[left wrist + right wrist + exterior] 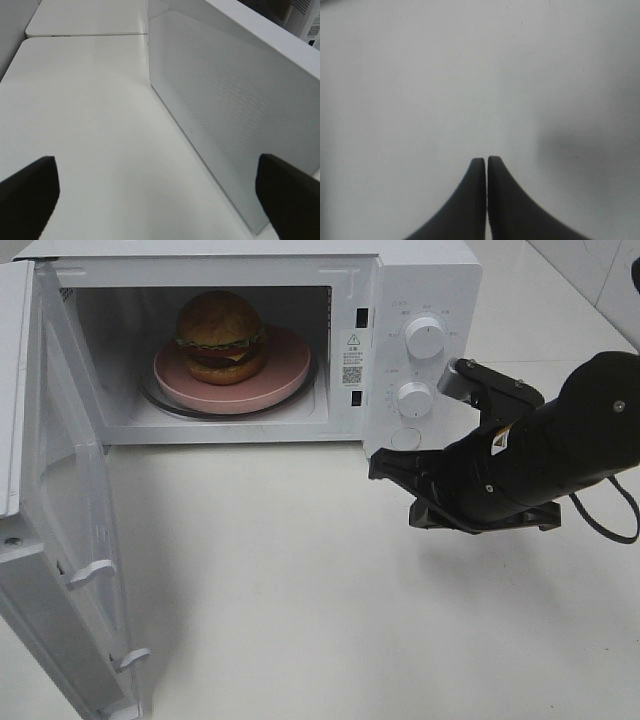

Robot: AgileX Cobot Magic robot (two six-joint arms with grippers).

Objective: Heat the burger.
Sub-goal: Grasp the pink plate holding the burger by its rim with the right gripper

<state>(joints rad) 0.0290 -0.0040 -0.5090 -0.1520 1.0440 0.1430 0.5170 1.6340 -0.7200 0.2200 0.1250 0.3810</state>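
Door (60, 540): swung wide open at the microwave's left side, hinged on its left edge; perforated panel visible in the left wrist view.
Left gripper (159, 195): jaws spread wide, nothing between them; the two dark fingers (30, 195) stand far apart over the table, one close to the door's panel. Not visible in the high view.
Microwave (420, 280): white, standing at the back of the table, cavity open to the front.
Burger (221, 337): inside the microwave cavity, upright on the plate, set toward the plate's left half; bun on top, lettuce, tomato and cheese showing at its side.
Plate (285, 370): pink, round, in the middle of the microwave cavity, on the glass turntable (165, 403).
Knobs: upper knob (425, 340) and lower knob (414, 398), both white, on the microwave's panel right of the cavity.
Right gripper (378, 466): jaws pressed together, holding nothing; just in front of the microwave's lower right corner, below the lower knob, tip pointing left. Whether it touches the microwave I cannot tell.
Table (300, 590): white, bare in front of the microwave.
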